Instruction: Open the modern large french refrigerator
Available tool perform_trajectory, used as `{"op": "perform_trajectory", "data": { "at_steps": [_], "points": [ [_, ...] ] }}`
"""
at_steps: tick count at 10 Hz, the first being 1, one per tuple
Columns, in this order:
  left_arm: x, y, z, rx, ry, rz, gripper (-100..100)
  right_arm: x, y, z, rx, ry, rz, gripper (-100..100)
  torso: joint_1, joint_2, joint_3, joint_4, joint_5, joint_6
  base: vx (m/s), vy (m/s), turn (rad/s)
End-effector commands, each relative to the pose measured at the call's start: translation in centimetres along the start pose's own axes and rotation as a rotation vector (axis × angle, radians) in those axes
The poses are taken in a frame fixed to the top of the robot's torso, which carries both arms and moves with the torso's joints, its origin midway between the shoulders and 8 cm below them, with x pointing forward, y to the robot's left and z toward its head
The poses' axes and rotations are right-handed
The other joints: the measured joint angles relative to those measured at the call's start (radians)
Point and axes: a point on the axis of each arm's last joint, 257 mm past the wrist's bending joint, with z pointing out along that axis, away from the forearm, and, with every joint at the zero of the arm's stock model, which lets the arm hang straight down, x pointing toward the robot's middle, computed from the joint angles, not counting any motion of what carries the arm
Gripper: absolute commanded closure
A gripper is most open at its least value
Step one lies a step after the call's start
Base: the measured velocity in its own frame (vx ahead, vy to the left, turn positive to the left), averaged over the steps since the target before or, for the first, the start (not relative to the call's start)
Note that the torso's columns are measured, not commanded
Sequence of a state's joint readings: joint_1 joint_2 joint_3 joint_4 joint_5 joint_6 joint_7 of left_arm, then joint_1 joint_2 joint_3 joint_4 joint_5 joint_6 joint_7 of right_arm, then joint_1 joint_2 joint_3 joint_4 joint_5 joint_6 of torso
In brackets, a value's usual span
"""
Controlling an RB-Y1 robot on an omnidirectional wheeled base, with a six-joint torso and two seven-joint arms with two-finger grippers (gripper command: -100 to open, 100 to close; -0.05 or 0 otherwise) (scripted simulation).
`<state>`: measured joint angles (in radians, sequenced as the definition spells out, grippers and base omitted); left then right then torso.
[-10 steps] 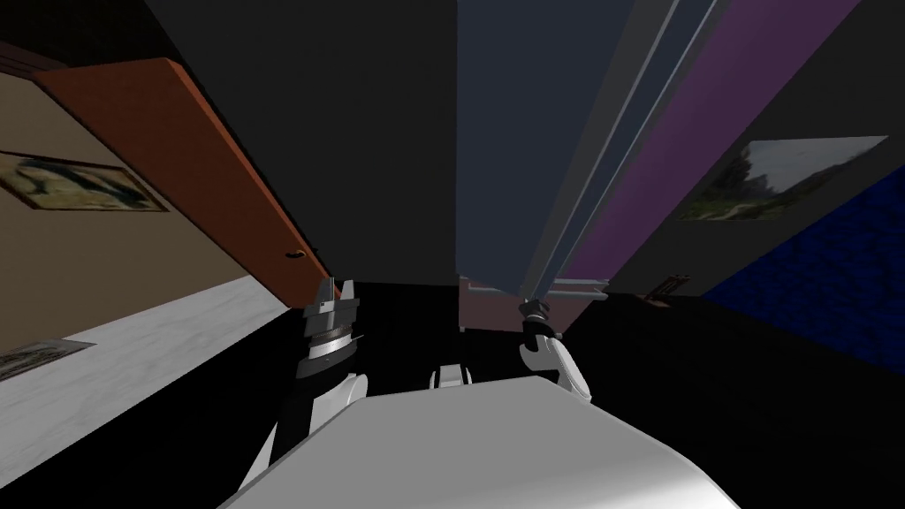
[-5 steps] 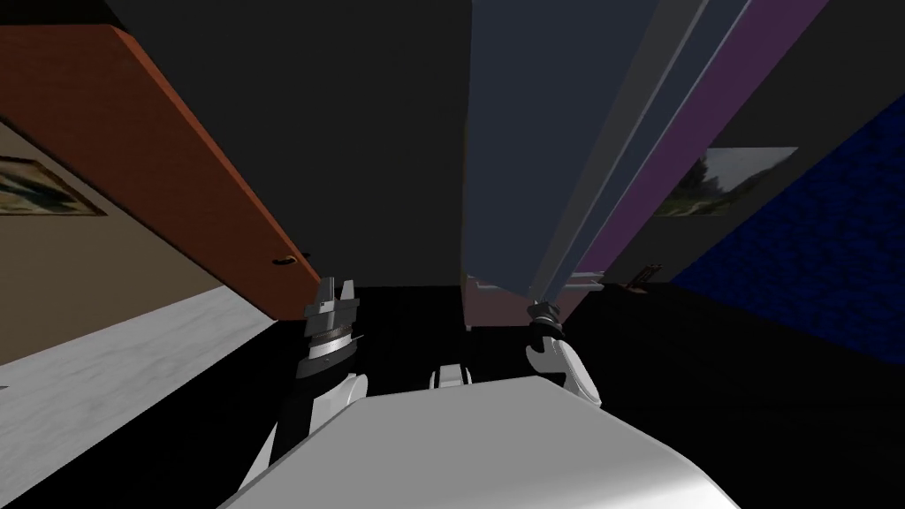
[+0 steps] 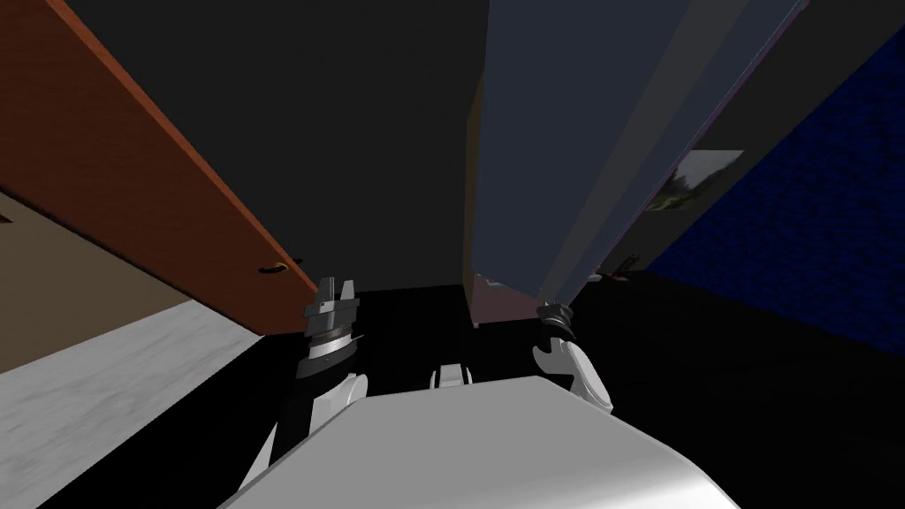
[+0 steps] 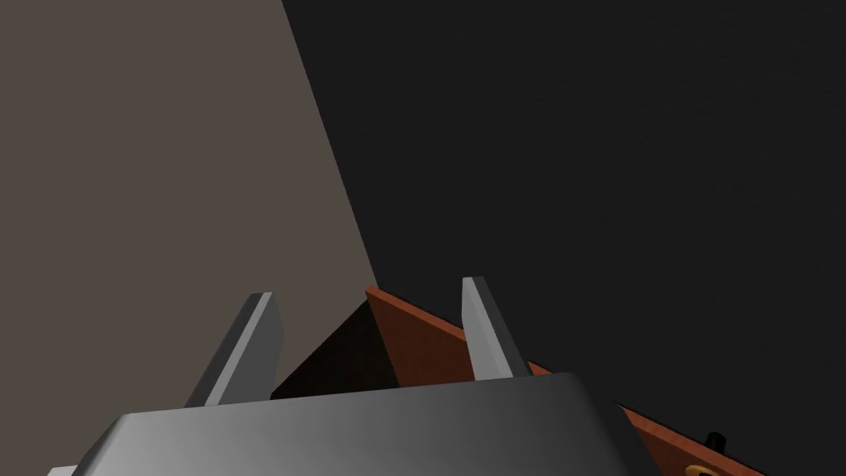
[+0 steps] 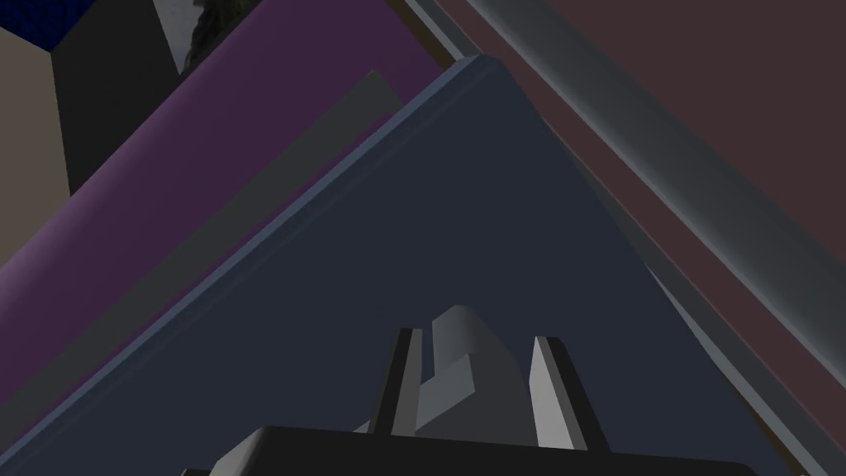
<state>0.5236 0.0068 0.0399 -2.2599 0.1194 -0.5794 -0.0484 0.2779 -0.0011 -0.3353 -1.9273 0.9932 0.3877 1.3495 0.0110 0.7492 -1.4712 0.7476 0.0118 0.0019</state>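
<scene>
the fridge door [image 3: 539, 115], slate blue, is seen ahead and a little to the right in the head view, rising from just above the right gripper [image 5: 477, 335]. a broad grey edge is shown along the door's right side. the right gripper is closed on the handle [image 5: 463, 368], a pale grey bar at the door's lower end. its two fingers are pressed against the bar's sides and set close together. in the right wrist view a purple surface [image 5: 190, 173] is seen past one edge of the door and a dull mauve surface [image 5: 710, 116] past the other. how far the door stands out from the fridge body cannot be told.

the left gripper [image 4: 366, 289] is held up to the left of the door, near it but apart. nothing is gripped: its fingers are spread wide with a clear gap between them. beyond them a dark grey panel [image 4: 595, 165] and the corner of an orange-brown panel [image 4: 421, 347] are seen. in the head view the orange-brown panel runs along the left of the dark grey one, and a small brass pull [image 3: 272, 268] is fixed near its lower end. pale marbled floor [image 3: 115, 389] lies to the left. on the right a dark blue wall [image 3: 795, 230] and a framed picture [image 3: 703, 177] are seen.
</scene>
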Motion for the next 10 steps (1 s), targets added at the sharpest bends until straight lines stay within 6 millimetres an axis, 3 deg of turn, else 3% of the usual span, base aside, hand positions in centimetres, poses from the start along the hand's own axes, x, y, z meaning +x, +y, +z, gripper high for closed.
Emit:
{"op": "perform_trajectory", "data": {
  "at_steps": [1, 9, 10],
  "points": [
    [0.0, 0.0, 0.0, 0.000, 0.000, 0.000, 0, 1.2, -0.4, 0.0, 0.011, 0.028, 0.003, 100, -0.009, -0.001, 0.000, 0.000, -0.002, -0.002, 0.045, 0.125, -0.070],
    [0.0, 0.0, 0.0, 0.000, 0.000, 0.000, 0, 5.1, -5.5, 0.4, 0.132, 0.122, 0.021, 100, 0.003, -0.007, -0.004, -0.004, -0.001, -0.005, 0.073, 0.268, -0.132],
    [0.0, 0.0, 0.0, 0.000, 0.000, 0.000, 0, 4.9, -5.2, -0.1, 0.124, 0.148, 0.019, -100, 0.004, -0.004, -0.003, -0.003, 0.000, -0.004, -0.010, 0.103, 0.029]
  ]
}}
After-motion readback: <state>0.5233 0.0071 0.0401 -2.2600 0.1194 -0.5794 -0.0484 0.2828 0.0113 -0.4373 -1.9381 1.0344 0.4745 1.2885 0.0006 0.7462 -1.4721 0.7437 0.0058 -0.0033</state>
